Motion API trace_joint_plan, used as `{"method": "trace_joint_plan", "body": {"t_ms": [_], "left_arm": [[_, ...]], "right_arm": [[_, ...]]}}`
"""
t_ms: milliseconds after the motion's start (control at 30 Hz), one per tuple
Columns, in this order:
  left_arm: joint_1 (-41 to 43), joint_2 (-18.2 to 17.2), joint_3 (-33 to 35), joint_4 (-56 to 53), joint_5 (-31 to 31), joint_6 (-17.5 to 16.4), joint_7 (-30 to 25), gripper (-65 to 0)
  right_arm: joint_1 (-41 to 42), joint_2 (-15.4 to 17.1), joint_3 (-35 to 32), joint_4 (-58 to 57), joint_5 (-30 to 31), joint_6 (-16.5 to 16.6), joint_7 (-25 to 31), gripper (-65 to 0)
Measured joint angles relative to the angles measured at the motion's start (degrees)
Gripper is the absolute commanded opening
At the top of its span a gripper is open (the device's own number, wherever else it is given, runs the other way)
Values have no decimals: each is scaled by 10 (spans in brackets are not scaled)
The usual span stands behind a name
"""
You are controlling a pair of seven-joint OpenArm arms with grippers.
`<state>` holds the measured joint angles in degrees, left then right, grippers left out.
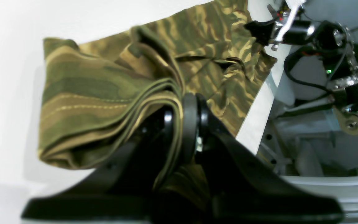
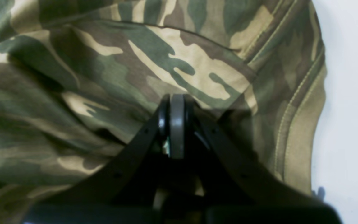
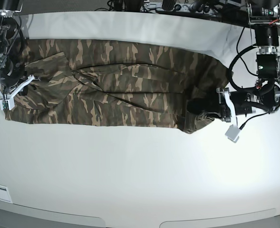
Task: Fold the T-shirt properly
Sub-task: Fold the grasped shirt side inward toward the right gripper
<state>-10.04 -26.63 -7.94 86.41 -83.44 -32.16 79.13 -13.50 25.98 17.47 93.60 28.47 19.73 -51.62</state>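
The camouflage T-shirt [image 3: 120, 95] lies stretched in a long band across the white table [image 3: 140, 166], from left to right. My left gripper [image 3: 201, 108] is at the shirt's right end. In the left wrist view the left gripper [image 1: 183, 107] is shut on several bunched layers of the T-shirt [image 1: 89, 93], near a stitched hem. My right gripper [image 3: 10, 94] is at the shirt's left end. In the right wrist view the right gripper [image 2: 174, 102] is shut, with the T-shirt's [image 2: 166, 56] cloth at its tips and a stitched hem to the right.
Cables and a power strip [image 3: 178, 5] run along the back edge of the table. The far right arm [image 1: 291, 28] shows in the left wrist view, beyond the table edge [image 1: 259, 118]. Bare white table [image 2: 353, 93] lies beside the hem.
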Motion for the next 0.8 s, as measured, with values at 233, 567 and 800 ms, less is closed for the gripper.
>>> {"method": "trace_joint_plan", "body": {"t_ms": [233,567,800], "left_arm": [[0,66,0,8,0,-15,-3,-650],[0,153,0,6,3,-70,-5,-650],[10,190,0,-15,3,-71,-6,-650]], "right_arm": [[0,0,0,0,0,0,0,-650],[0,0,0,0,0,0,0,-650],[0,0,0,0,0,2,0,-650]]}}
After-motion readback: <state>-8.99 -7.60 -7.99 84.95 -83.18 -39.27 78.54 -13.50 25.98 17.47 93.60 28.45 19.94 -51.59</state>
